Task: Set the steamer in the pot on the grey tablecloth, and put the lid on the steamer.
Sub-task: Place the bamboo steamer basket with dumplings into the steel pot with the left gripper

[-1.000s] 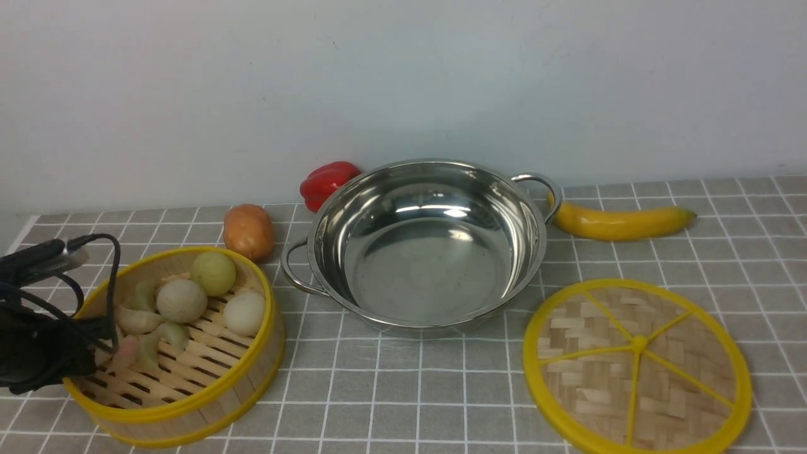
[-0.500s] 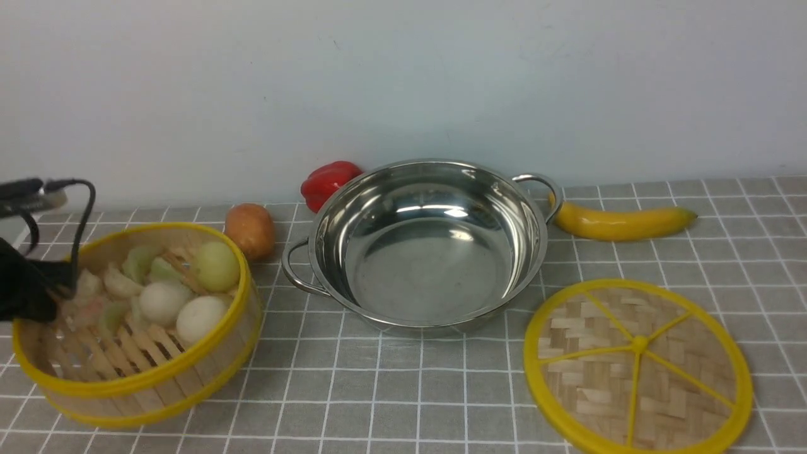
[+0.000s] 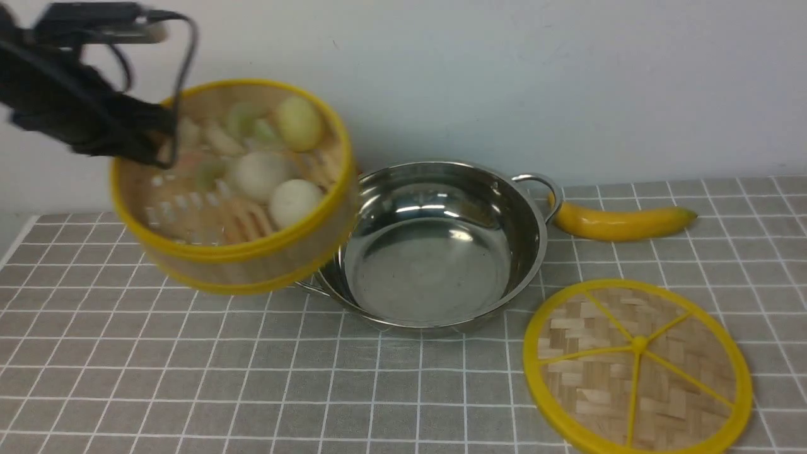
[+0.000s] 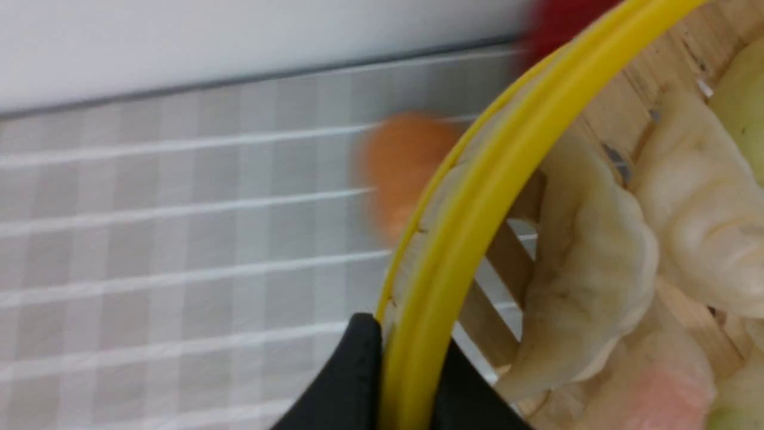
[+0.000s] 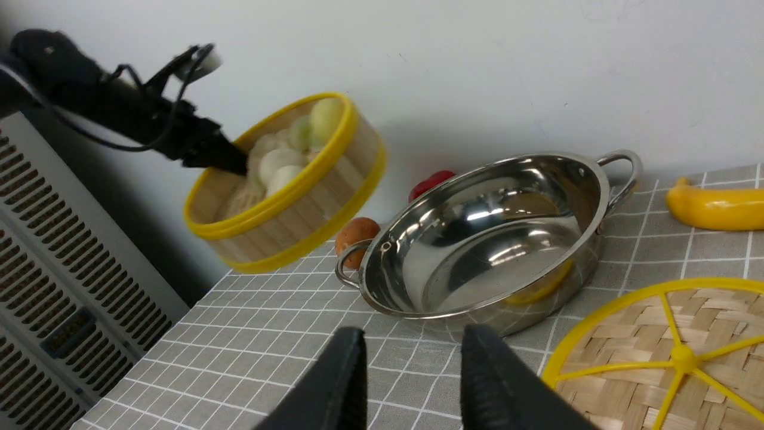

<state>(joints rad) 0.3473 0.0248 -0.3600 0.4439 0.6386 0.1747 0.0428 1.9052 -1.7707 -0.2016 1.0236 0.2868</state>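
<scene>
My left gripper (image 3: 154, 142) is shut on the back-left rim of the steamer (image 3: 252, 252) and holds it tilted in the air, left of the pot (image 3: 435, 252) and overlapping its left edge. Toy buns and dumplings lie inside. In the left wrist view the black fingers (image 4: 352, 376) pinch the yellow rim (image 4: 477, 209). The pot stands empty on the grey tablecloth (image 3: 189, 366). The lid (image 3: 637, 366) lies flat at the front right. My right gripper (image 5: 412, 352) is open and empty, high above the table, facing the pot (image 5: 489, 239) and the lid (image 5: 656, 358).
A yellow banana (image 3: 621, 221) lies right of the pot by the wall. A red pepper (image 5: 431, 182) and an orange-brown round fruit (image 5: 355, 233) sit behind the pot's left handle. A grey vented unit (image 5: 54, 269) stands off the table's left side.
My left gripper has lifted the steamer off the cloth at the front left and carried it up and to the right, toward the pot. The pot and lid have not moved.
</scene>
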